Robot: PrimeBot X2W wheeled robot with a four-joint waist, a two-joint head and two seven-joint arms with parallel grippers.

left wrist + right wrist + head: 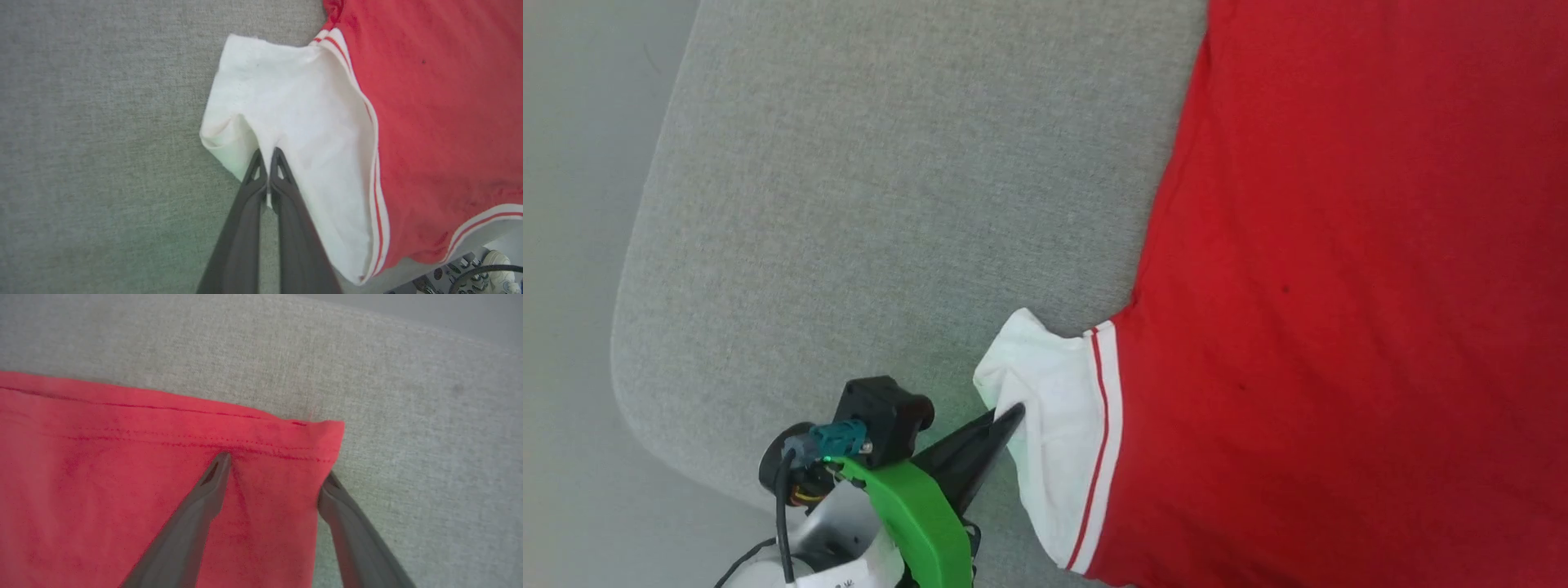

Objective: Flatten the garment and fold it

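- Far left is bare grey desk (849, 204). That's the room I've got for drawing cloth out.
- My left gripper (1006, 418) sits at the bottom of the head view. Its jaws are pinched tight on the rim of the white sleeve (1054, 408), with a sliver of white showing between them in the wrist view. I reckon it's there to tug that crumpled cuff flat.
- The garment (1339, 286) lies across the desk's right side, its red body mostly smooth.
- At the hem corner (327, 433), my right gripper (276, 471) has its jaws wide. One finger rests on the cloth and the other is at its side edge, poised to close but gripping nothing yet.
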